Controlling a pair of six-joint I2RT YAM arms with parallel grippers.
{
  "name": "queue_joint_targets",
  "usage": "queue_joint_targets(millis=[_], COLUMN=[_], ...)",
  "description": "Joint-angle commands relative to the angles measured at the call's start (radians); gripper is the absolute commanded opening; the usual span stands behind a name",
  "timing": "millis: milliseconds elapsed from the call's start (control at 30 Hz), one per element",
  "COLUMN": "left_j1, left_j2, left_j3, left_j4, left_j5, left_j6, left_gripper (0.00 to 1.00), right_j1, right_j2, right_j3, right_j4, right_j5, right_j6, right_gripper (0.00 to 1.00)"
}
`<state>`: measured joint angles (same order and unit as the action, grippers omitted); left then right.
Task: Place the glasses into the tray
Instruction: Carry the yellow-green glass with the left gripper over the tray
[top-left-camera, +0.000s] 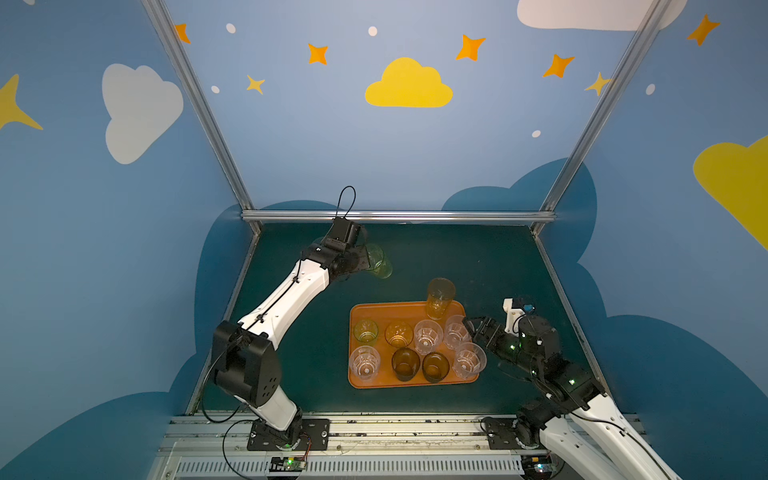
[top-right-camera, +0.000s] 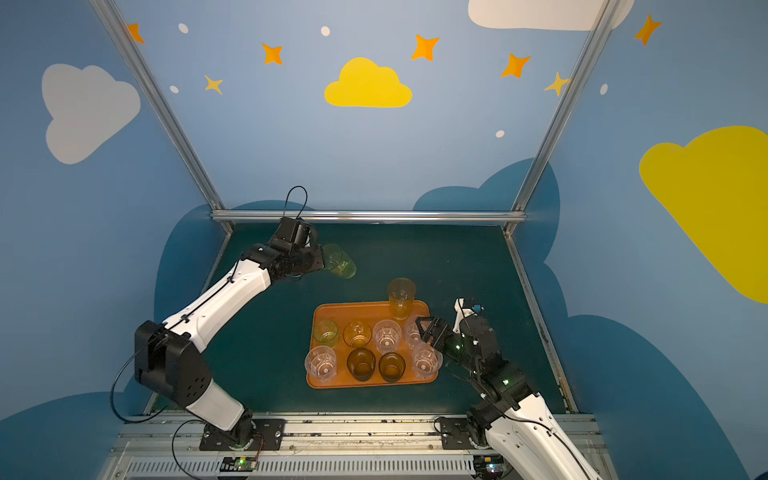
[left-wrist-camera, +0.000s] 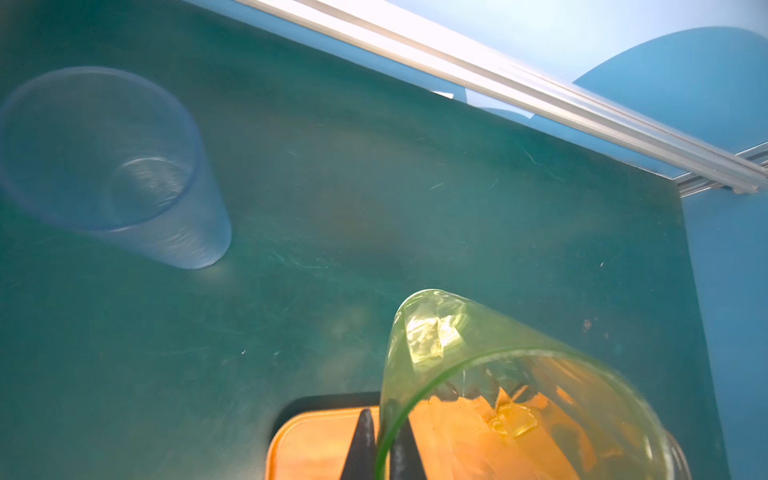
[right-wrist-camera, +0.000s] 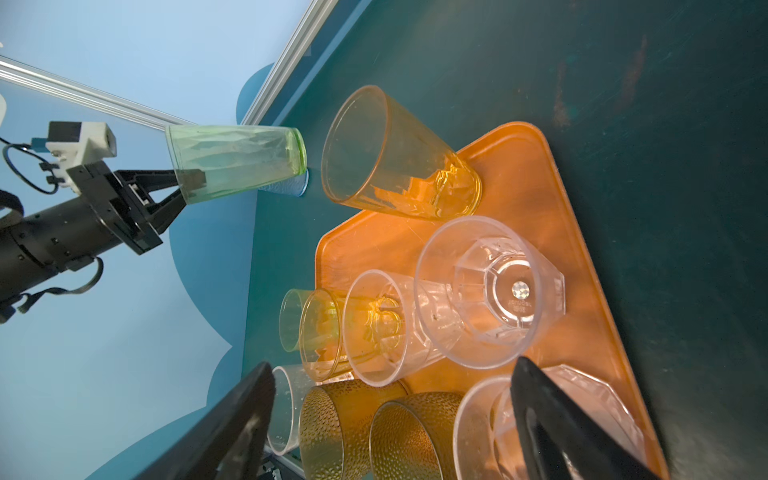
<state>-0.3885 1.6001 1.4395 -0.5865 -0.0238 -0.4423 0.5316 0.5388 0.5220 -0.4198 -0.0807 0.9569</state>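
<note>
Top views: flat orange-brown rectangular tray (top-left-camera: 388, 311), nine tumblers upright on it in tight rows, so bare floor is left only along the far edge. Beyond the tray's far left corner, clear of the dark green table (top-left-camera: 436, 257) and tilted: tall green-tinted transparent tumbler (top-left-camera: 379, 262), pinched at its rim by the left gripper (top-left-camera: 367, 259). Probably held by the rim so it can be lowered upright into that bare strip. At the tray's right edge: right gripper (top-left-camera: 473, 330), jaws spread, nothing held.

Left wrist: fingers (left-wrist-camera: 361, 449) pressed on the green wall, one inside, one outside. Well away from the tray, upright on the table: pale blue transparent tumbler (left-wrist-camera: 112, 166), not yet collected.

Right wrist: spread jaws over the clear faceted tumblers (right-wrist-camera: 490, 291), gripping none, likely waiting aside. In the tray's far corner: tall amber transparent tumbler (right-wrist-camera: 399, 153).
</note>
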Motion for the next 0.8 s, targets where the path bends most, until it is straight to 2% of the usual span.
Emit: queue_joint_targets(millis=[0, 433, 767], left_j1=[-0.003, -0.073, -0.185], left_j2=[-0.036, -0.175, -0.169], left_j3=[-0.027, -0.125, -0.15], left_j4=[-0.037, -0.136, -0.166], left_j5=[-0.054, -0.11, -0.108], left_j6=[0.006, -0.006, -0.027], left_gripper=[0.04, 0.04, 0.04], right_j1=[-0.002, -0.002, -0.002], right_j2=[-0.024, -0.046, -0.084], right_j3=[-0.018, -0.045, -0.051], right_j4=[0.018, 0.033, 0.006], right_j5=[-0.015, -0.037, -0.033], right_j6=[0.009, 0.011, 0.014], right_gripper=[0.88, 0.88, 0.88])
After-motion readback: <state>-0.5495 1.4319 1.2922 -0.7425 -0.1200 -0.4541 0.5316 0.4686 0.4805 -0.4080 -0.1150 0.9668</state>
